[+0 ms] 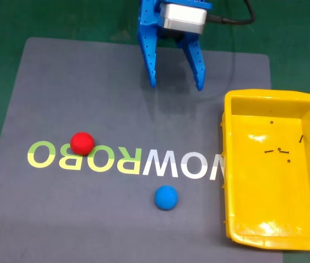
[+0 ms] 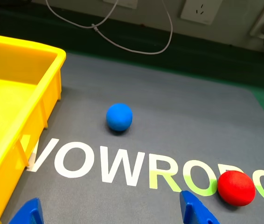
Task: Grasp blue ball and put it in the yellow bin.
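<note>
1. Starting closest to the camera in the wrist view: the end effector (image 2: 113,215) has its two blue fingertips (image 2: 195,211) poking in from the bottom edge, spread wide apart with nothing between them. Same story in the fixed view, where the end effector (image 1: 177,85) hangs over the far edge of the grey mat (image 1: 62,87), wide open and empty.

2. Arm pose: it looks pitched forward and raised off the mat, with the fingers pointing down toward the lettering. My guess is it hasn't started reaching yet.

3. A bit further out in the wrist view, the red ball (image 2: 236,188) sits on the green "B" of the printed text, just past the right fingertip. Not the target, so steer clear of it.

4. Next out is the blue ball (image 2: 119,116), on bare mat just beyond the white "OW" letters, near the yellow bin (image 2: 38,100) but not touching it. In the fixed view the blue ball (image 1: 166,197) lies toward the mat's near edge, beside the yellow bin (image 1: 226,164).

5. Handling guess: it's matte and small, probably light and maybe a bit squishy. Round means it'll roll if nudged, so I'd close on its widest part from straight above.

6. The bin has a few tiny dark screws (image 1: 278,149) inside.
</note>
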